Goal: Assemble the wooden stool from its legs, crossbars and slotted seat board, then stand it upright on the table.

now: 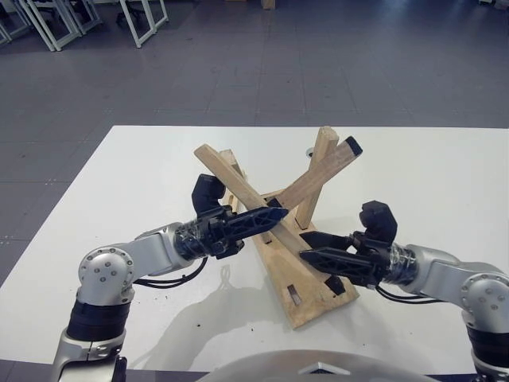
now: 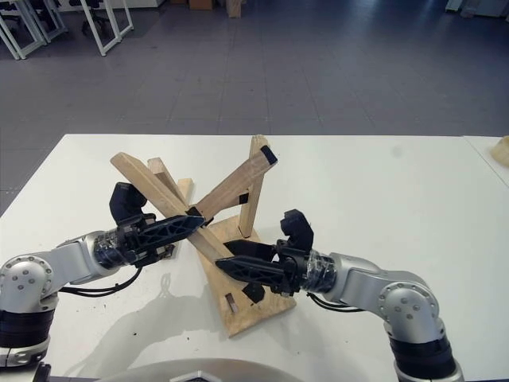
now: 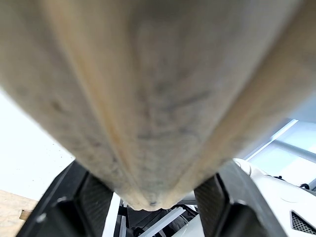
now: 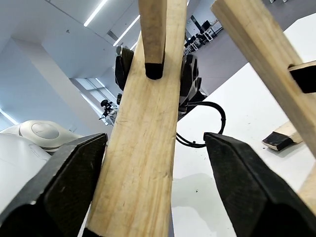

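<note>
Now: seat board [image 1: 314, 302] lay flat on the table [image 1: 429, 175], lower centre of frame. Long leg [image 1: 231, 177] ran from upper left down to lower right, its low end in the air well above the board. A crossbar stuck out from it. Left gripper [image 1: 270, 216] sat left of centre, clamped on the long leg at mid-length. Right gripper [image 1: 316, 248] sat right of centre, fingers parted and straddling the same leg's low end, with a gap on one side. Judged: the right arm was nearer the joint, and seating depended on that leg's axis lining up with the slot.
</note>
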You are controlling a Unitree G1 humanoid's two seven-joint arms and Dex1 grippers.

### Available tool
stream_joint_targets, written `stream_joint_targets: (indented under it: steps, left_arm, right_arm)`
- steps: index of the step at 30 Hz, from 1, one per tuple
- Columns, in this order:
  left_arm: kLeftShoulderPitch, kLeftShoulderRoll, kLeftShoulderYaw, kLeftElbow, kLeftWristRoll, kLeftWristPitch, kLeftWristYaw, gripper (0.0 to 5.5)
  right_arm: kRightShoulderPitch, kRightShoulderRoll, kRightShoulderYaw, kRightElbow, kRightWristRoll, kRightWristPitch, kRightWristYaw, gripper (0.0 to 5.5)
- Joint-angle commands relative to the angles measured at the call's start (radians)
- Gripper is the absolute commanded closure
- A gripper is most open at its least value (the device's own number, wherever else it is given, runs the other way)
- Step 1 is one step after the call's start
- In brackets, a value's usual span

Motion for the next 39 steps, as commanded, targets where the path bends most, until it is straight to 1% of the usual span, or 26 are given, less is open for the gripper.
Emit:
stream_joint_targets:
  steps: [1, 3, 4, 5, 6, 7, 8, 9, 11, 13, 18, 25, 29, 32, 35, 39]
  left_arm:
    - [0.005, -0.009, 0.030, 0.024, 0.035, -0.020, -0.001, 3.44]
    - [0.008, 0.001, 0.062, 0.025, 0.037, -0.027, 0.000, 3.44]
    - [0.014, 0.012, 0.084, 0.018, 0.036, -0.030, 0.004, 3.44]
    - [0.022, 0.024, 0.112, 0.004, 0.035, -0.039, 0.019, 3.44]
    - [0.030, 0.037, 0.137, -0.014, 0.034, -0.046, 0.035, 3.44]
    - [0.044, 0.059, 0.160, -0.052, 0.044, -0.049, 0.056, 3.44]
    - [0.057, 0.076, 0.176, -0.086, 0.047, -0.049, 0.072, 3.44]
    - [0.071, 0.090, 0.183, -0.124, 0.063, -0.049, 0.084, 3.44]
    - [0.100, 0.110, 0.170, -0.201, 0.184, -0.055, 0.062, 3.44]
    - [0.118, 0.128, 0.135, -0.260, 0.336, -0.079, 0.021, 3.44]
    - [0.112, 0.148, 0.097, -0.312, 0.521, -0.128, -0.078, 3.45]
    - [0.178, 0.145, 0.045, -0.348, 0.620, -0.146, -0.155, 3.45]
    - [0.206, 0.132, 0.041, -0.351, 0.664, -0.160, -0.165, 3.45]
    - [0.208, 0.122, 0.022, -0.342, 0.699, -0.172, -0.173, 3.45]
    - [0.208, 0.118, 0.014, -0.336, 0.713, -0.175, -0.180, 3.45]
    - [0.212, 0.112, 0.003, -0.337, 0.737, -0.182, -0.178, 3.45]
  right_arm:
    - [-0.015, -0.075, -0.090, 0.012, -0.026, -0.015, 0.025, 1.66]
    - [0.017, -0.142, -0.163, 0.034, -0.086, -0.026, 0.071, 1.66]
    - [0.043, -0.192, -0.173, 0.037, -0.178, -0.046, 0.104, 1.66]
    - [0.085, -0.267, -0.133, 0.028, -0.361, -0.113, 0.131, 1.66]
    - [0.133, -0.342, -0.069, 0.009, -0.561, -0.203, 0.152, 1.66]
    - [0.208, -0.423, 0.027, -0.028, -0.800, -0.350, 0.179, 1.66]
    - [0.270, -0.467, 0.091, -0.062, -0.959, -0.458, 0.203, 1.66]
    - [0.323, -0.476, 0.129, -0.098, -1.040, -0.528, 0.223, 1.66]
    - [0.371, -0.455, 0.169, -0.127, -1.128, -0.619, 0.238, 1.66]
    - [0.369, -0.426, 0.193, -0.110, -1.196, -0.687, 0.240, 1.66]
    - [0.350, -0.381, 0.231, -0.064, -1.321, -0.821, 0.272, 1.66]
    - [0.346, -0.317, 0.375, -0.069, -1.474, -0.890, 0.300, 1.66]
    - [0.304, -0.277, 0.450, -0.024, -1.568, -0.932, 0.311, 1.66]
    - [0.228, -0.188, 0.515, 0.077, -1.674, -0.934, 0.272, 1.66]
    - [0.184, -0.125, 0.523, 0.163, -1.710, -0.925, 0.239, 1.66]
    - [0.174, -0.096, 0.506, 0.183, -1.697, -0.915, 0.230, 1.66]
